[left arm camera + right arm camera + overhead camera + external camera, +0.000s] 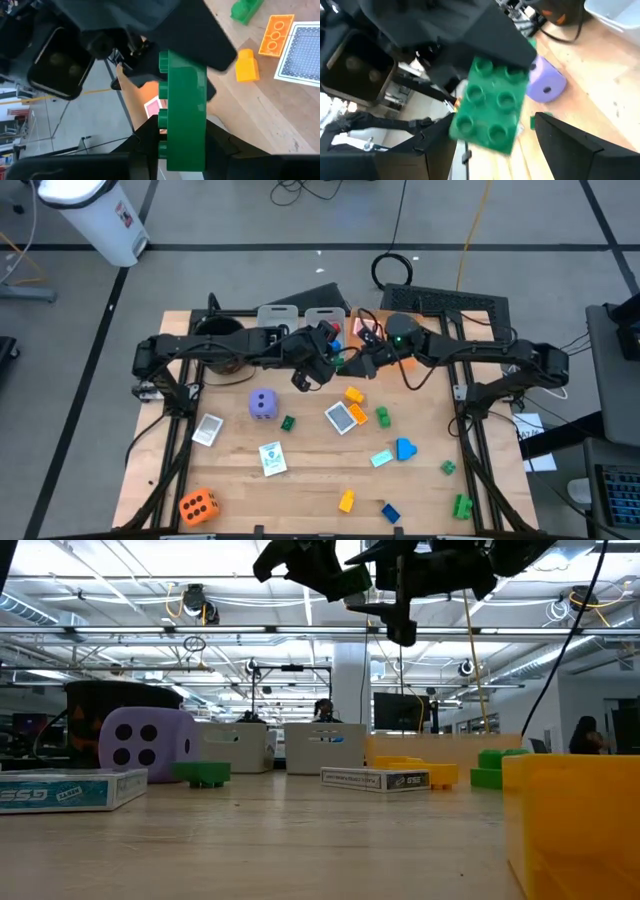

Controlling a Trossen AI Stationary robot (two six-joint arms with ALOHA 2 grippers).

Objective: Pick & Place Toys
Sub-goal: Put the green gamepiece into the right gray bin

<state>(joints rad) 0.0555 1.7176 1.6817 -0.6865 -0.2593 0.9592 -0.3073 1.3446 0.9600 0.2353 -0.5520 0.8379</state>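
Over the desk (300,480), well above the scattered toys, my two arms meet near the far edge. My left hand (186,150) is clamped on a green brick (185,120), its long axis running straight out from the fingers, studs facing sideways. My right hand (495,145) faces it head-on with jaws spread, the brick (492,105) just beyond them, not gripped. I judge a handover is coming: the right is nearest and must close across the free end.

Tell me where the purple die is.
In the high view the purple die sits on the table's left half, just below the left gripper, with a small green brick to its lower right.
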